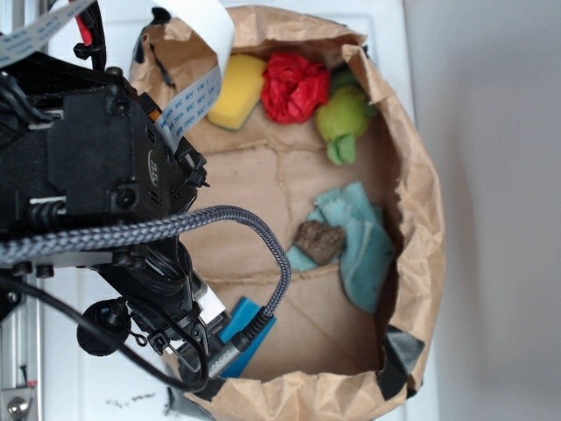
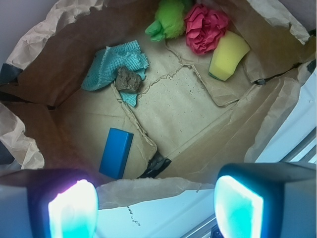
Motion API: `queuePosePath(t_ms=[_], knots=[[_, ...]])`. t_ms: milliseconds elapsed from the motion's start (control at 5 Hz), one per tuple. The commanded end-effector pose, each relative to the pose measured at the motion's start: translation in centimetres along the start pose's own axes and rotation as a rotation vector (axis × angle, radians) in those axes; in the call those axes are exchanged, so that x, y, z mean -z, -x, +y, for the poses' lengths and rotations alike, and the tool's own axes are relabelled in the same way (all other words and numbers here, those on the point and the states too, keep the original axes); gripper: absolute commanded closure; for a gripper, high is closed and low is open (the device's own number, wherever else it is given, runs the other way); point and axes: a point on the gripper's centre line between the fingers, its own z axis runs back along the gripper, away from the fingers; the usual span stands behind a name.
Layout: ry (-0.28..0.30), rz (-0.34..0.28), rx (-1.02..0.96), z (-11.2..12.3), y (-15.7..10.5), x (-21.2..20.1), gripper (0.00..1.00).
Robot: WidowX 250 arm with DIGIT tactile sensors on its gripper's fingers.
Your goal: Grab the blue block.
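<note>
The blue block (image 2: 116,152) lies flat on the floor of a brown paper bag (image 2: 178,104), near the bag's closest wall. From the exterior view, the blue block (image 1: 248,338) peeks out beneath the arm at the bag's lower left. My gripper (image 2: 156,206) hovers above the bag's near rim with its jaws wide apart and nothing between them. The block sits ahead of the left finger (image 2: 72,208), well below it. In the exterior view the fingertips are hidden behind the black arm and cables.
Inside the bag lie a teal cloth rag (image 2: 111,67) with a brown rock (image 2: 129,79) on it, a green plush toy (image 2: 168,22), a red crumpled item (image 2: 205,27) and a yellow sponge (image 2: 228,54). Crumpled paper walls (image 1: 421,219) ring the floor.
</note>
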Motion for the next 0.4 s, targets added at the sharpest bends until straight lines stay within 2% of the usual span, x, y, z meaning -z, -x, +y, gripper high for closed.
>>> queuePosePath(t_ms=[0,200], knots=[[-0.065,0.027,-0.089,-2.8,-4.1,3.8,0.00],[-0.074,0.011,-0.114,-3.3,-5.0,5.1,0.00]])
